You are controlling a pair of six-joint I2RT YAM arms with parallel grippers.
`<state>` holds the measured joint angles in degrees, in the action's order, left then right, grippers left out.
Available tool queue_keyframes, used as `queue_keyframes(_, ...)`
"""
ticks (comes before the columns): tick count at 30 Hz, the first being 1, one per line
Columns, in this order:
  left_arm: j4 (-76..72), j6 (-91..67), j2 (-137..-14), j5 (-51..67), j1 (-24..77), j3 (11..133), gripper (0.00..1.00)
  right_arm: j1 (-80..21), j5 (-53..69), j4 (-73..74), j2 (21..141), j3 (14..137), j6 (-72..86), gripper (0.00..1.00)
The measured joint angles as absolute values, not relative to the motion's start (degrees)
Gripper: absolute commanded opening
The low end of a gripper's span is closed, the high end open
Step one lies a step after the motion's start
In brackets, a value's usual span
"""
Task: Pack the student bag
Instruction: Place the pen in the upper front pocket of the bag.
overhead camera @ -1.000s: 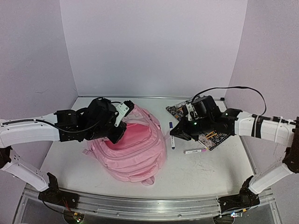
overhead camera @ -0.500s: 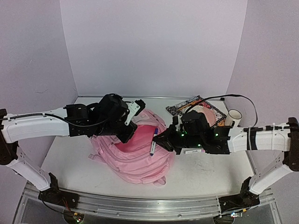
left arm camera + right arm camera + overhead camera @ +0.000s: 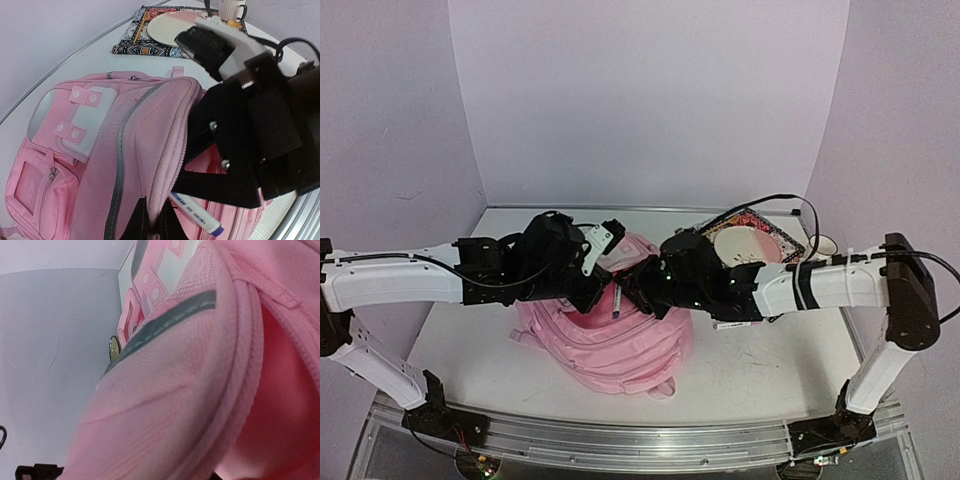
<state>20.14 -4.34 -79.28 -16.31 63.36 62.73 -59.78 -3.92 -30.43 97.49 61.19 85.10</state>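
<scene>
Top external: student bag [image 3: 620,345] lies mid-table, its main pocket open. Left gripper [image 3: 152,225] has its jaws pinched together on the pocket rim. Right gripper [image 3: 633,287] hovers over the mouth, jaw state unreadable. Marker [image 3: 195,216] sits at the mouth, not fully in; packing judged unfinished.

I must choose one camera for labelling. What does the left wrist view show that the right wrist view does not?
Only left wrist: a white marker pen and a round pale plate on a patterned cloth mat. Only right wrist: nothing new, just a closer look at fabric. Both: the large soft pink fabric backpack.
</scene>
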Motion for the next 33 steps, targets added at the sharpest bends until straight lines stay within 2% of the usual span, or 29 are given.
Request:
queue_keyframes(6, 18.97, -4.12, -78.71, -19.86, 63.32, 62.04, 0.0, -59.89, -2.92, -30.4, 100.87, 63.86, 82.04, 0.59)
queue_keyframes(15, 17.98, -2.22, -78.22, -23.2, 63.79, 61.09, 0.0, -59.81, -2.98, -24.61, 98.15, 64.06, 73.21, 0.75)
queue_keyframes(22, 17.87, -1.31, -78.22, -24.57, 64.09, 60.85, 0.0, -59.73, -4.76, -14.72, 87.59, 63.99, 61.68, 0.79)
queue_keyframes(28, 17.47, -1.28, -78.22, -25.29, 64.14, 60.58, 0.0, -58.07, -7.41, -10.74, 75.36, 58.47, 53.4, 0.97)
queue_keyframes(33, 17.45, -1.26, -78.22, -25.67, 64.14, 60.49, 0.0, -53.65, -12.1, -5.87, 65.08, 50.58, 51.1, 0.98)
